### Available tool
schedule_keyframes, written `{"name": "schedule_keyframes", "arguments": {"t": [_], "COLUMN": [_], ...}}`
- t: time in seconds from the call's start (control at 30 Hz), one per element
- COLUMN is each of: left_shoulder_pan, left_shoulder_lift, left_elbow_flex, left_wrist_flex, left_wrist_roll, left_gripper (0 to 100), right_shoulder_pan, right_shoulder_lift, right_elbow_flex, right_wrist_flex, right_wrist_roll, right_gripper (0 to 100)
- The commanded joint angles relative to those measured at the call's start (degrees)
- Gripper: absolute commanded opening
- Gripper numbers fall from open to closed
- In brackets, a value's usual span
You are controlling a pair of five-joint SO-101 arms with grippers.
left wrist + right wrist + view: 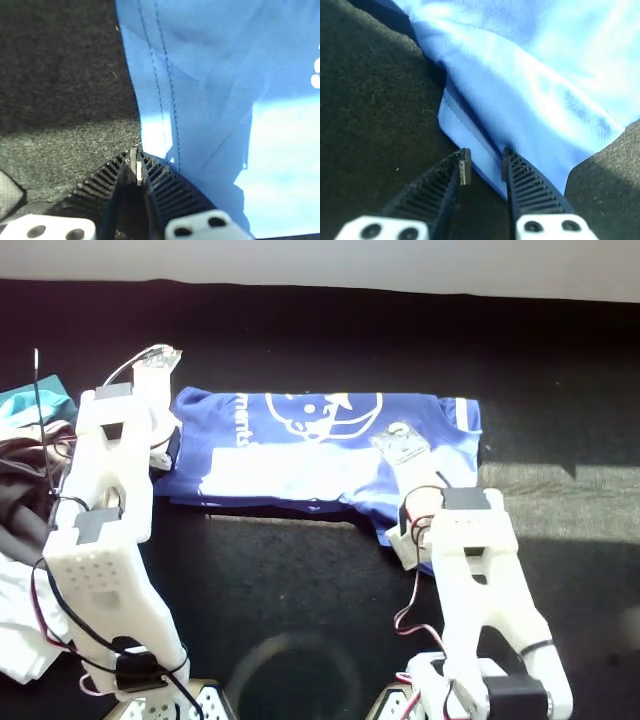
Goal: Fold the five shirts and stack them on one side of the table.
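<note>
While blue shirt (300, 465) lies spread across table (300, 340), likely soft, light, limp, left gripper (137, 161) sits closed at side hem; right gripper (485, 165) open, astride folded edge. Best hold: hem corners.

Overhead arrangement on the black table covering (300, 590). A blue shirt (300, 465) with a white printed design lies spread across the upper middle of the frame, its long axis running left to right. The left arm (100, 540) rises along the left side, and the left gripper (172, 450) sits at the shirt's left edge. The right arm (480, 590) stands at lower right, with the right gripper (403, 535) at the shirt's lower right corner. A heap of clothes (20, 540), dark and white, occupies the left margin, with a teal cloth (35, 402) above it. A sunlit patch (570, 505) brightens the covering at right.
</note>
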Motion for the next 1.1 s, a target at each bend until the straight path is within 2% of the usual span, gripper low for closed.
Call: {"name": "schedule_keyframes", "arguments": {"t": [0.0, 0.13, 0.47, 0.67, 0.93, 1.03, 1.07], "left_shoulder_pan": [0.0, 0.0, 0.0, 0.0, 0.0, 0.0, 0.0], "left_shoulder_lift": [-0.4, -0.4, -0.4, -0.3, -0.3, -0.3, -0.3], "left_elbow_flex": [0.4, 0.4, 0.4, 0.4, 0.4, 0.4, 0.4], "left_wrist_flex": [-1.8, -1.8, -1.8, -1.8, -1.8, -1.8, -1.8], "left_wrist_roll": [0.2, 0.2, 0.2, 0.2, 0.2, 0.2, 0.2], "left_gripper": [1, 1, 1, 1, 1, 1, 1], "right_shoulder_pan": [0.1, 2.5, 8.9, 8.3, 6.5, 6.5, 6.5], "right_shoulder_lift": [5.6, 12.6, 23.6, 25.9, 26.2, 25.6, 25.6], "right_elbow_flex": [0.2, -3.7, -21.1, -25.0, -25.5, -25.6, -26.2], "right_wrist_flex": [-7.1, -12.4, -11.1, -4.0, -6.5, -6.3, -5.4], "right_wrist_roll": [0.4, 0.3, 0.4, 0.4, 0.5, 0.4, 0.4], "right_gripper": [11.2, 11.1, 11.1, 11.1, 10.7, 0.0, 1.5]}}
